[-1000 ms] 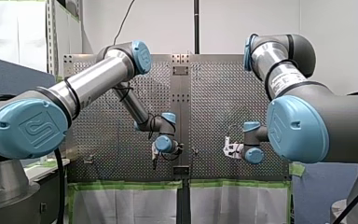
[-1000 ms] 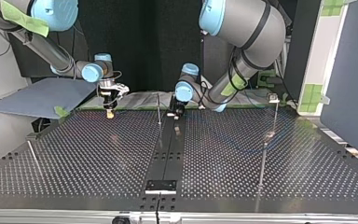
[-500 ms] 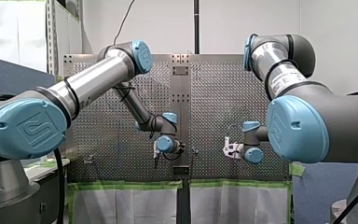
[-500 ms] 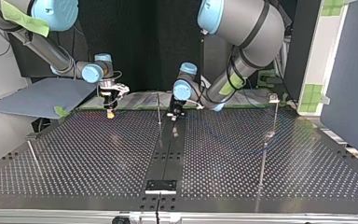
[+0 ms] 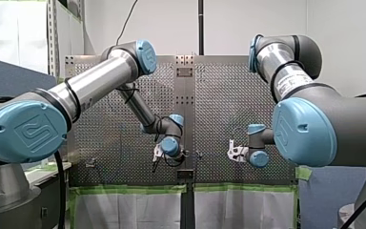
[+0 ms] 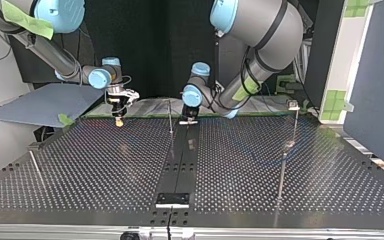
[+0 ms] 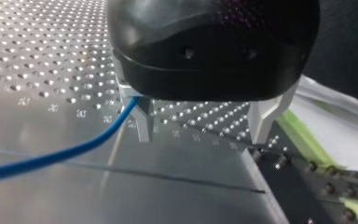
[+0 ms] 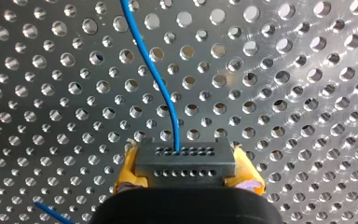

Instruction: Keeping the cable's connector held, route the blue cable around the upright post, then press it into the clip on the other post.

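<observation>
As viewed from the right wrist, black connector [image 8: 184, 158] clamped between the yellow pads [image 8: 127, 170] of my right gripper [image 8: 186, 173], one pad against each end. Blue cable [image 8: 154, 74] emerging from the connector's upper row of holes, about midway between the pads, then curving ahead over the perforated table [image 8: 284, 116]. A second short stretch of blue cable beside the gripper body, low over the table.

As viewed from the left wrist, metal fingers [image 7: 143, 122] of my left gripper [image 7: 200, 128] spread wide apart, gripping nothing. Blue cable at the base of one finger, leading away from the gap and trailing off low over the table; not clamped.

Top view: thin upright post [image 6: 170, 117] at the far end of the table's central strip. Left gripper just beside the upright post, tips pointed down, close over the table. Right gripper well apart from the upright post on the opposite side, likewise pointed down, yellow pads lowest. Second post [image 6: 291, 125], topped by a small clip [image 6: 293, 105], far from the upright post, beyond the left gripper. Cable's course relative to the upright post too faint to tell.

Front view: my left arm [image 5: 100, 81] with elbow raised, forearm sloping down toward the upright post, wrist bent, gripper downward. My right arm [image 5: 314, 124] folded near the camera, wrist low on the other side of the upright post.
</observation>
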Controlling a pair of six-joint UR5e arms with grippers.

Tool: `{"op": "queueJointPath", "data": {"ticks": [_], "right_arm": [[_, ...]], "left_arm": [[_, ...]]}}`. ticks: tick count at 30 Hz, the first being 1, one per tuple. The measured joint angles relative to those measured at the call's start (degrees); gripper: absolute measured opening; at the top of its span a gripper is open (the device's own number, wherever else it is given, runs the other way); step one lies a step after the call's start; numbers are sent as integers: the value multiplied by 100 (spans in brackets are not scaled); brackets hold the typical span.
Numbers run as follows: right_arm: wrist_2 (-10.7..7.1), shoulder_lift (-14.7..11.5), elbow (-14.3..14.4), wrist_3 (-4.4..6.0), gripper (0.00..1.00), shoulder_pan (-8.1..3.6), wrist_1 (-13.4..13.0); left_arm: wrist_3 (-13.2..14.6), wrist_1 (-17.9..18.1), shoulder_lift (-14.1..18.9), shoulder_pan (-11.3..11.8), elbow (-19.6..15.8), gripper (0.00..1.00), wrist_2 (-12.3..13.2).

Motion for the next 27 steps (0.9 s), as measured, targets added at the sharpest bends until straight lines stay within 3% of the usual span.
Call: {"op": "queueJointPath", "data": {"ticks": [15, 27], "right_arm": [[0, 0, -2, -15, 0, -31, 92], [0, 1, 0, -17, 0, -33, 93]], "left_arm": [[37, -221, 221, -408, -42, 100, 55], [45, -240, 279, -557, -102, 100, 96]]}}
